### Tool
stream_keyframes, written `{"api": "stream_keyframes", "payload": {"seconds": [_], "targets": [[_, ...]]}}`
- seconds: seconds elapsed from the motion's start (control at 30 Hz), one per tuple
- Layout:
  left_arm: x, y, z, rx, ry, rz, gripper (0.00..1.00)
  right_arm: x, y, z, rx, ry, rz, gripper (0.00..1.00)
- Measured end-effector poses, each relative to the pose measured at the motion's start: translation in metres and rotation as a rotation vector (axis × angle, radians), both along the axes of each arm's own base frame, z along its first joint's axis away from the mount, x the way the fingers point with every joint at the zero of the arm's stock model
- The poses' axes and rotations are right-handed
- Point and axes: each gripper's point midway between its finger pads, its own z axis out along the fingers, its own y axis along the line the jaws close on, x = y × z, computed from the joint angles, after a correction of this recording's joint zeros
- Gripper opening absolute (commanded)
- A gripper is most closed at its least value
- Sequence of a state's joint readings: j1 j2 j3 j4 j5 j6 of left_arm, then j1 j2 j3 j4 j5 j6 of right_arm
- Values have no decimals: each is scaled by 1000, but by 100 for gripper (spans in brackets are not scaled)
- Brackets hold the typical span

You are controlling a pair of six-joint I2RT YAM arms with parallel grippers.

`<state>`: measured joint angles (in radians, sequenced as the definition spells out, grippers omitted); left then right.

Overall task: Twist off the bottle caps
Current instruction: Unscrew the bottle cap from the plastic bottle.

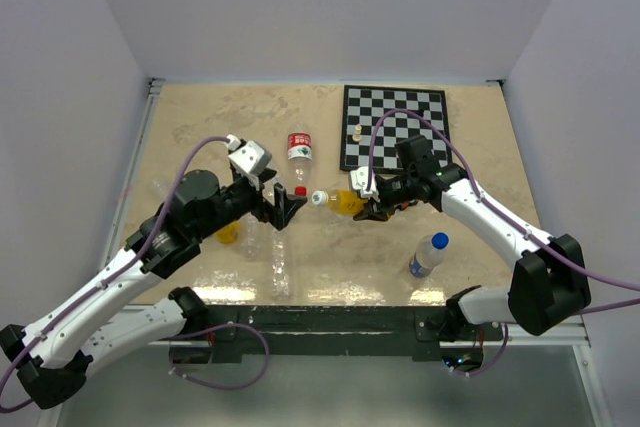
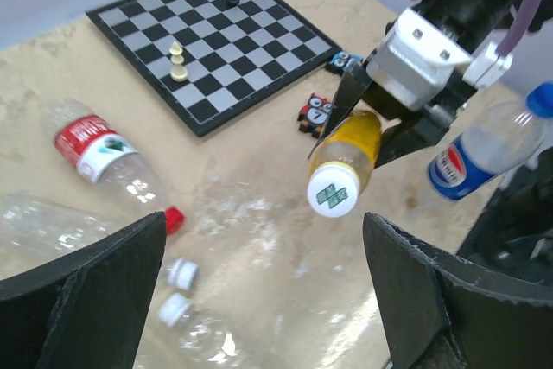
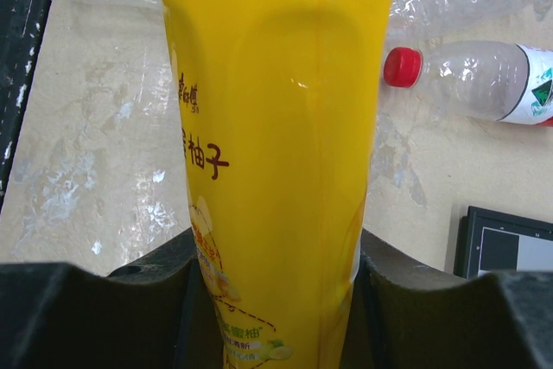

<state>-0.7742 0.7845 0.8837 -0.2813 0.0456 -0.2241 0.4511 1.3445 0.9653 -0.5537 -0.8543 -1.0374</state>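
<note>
My right gripper [image 1: 368, 209] is shut on an orange-yellow bottle [image 1: 347, 202] and holds it off the table, lying level. Its white cap [image 1: 318, 198] points at my left gripper [image 1: 292, 205]. In the left wrist view that cap [image 2: 333, 194], printed green, sits on the bottle [image 2: 352, 146] just beyond my open left gripper [image 2: 263, 300], apart from both fingers. The right wrist view shows the yellow bottle [image 3: 276, 127] clamped between the fingers [image 3: 155, 274]. A clear bottle [image 1: 426, 257] with a blue-and-white label and a blue cap [image 1: 440, 240] lies near the right arm. A second orange bottle [image 1: 228, 234] is partly hidden under the left arm.
Two white caps [image 2: 180, 287] sit on clear bottles lying on the table below the left gripper. A red-capped, red-labelled bottle [image 1: 299, 147] and a long clear unlabelled bottle [image 1: 280, 262] lie nearby. At the back right is a chessboard [image 1: 395, 127] with a few pieces; small owl figures [image 2: 315, 112] sit beside it.
</note>
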Motion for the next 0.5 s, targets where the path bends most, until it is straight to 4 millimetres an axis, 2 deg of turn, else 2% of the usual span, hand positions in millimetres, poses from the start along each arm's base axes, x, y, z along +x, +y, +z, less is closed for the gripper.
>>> {"api": "stream_keyframes", "payload": {"seconds": [0.23, 0.5], "targets": [[-1, 1, -9, 191, -200, -123, 99, 0, 0, 0, 0, 0, 0, 0], [-12, -14, -21, 292, -385, -323, 96, 0, 0, 0, 0, 0, 1, 0]]}}
